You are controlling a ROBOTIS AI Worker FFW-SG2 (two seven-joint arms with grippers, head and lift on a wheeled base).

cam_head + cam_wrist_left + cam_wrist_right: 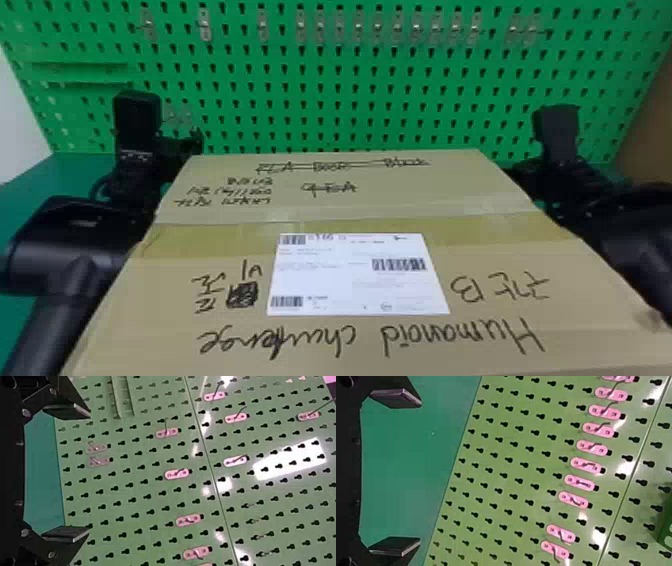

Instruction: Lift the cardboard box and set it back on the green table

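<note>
Green pegboard (330,82) at twelve o'clock; my left claw (88,473) and right claw (420,472) gape wide, empty: the box (150,320) (side-squeezed, I judge) may slip if pressure slackens.

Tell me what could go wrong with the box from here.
Slipping: the left gripper and the right gripper are open with nothing between their fingers, so the cardboard box, flanked by the left arm and right arm, may slide if it depends on side pressure alone.

Bumping: the pegboard stands beyond the box's far edge, so a forward push might strike it.
</note>
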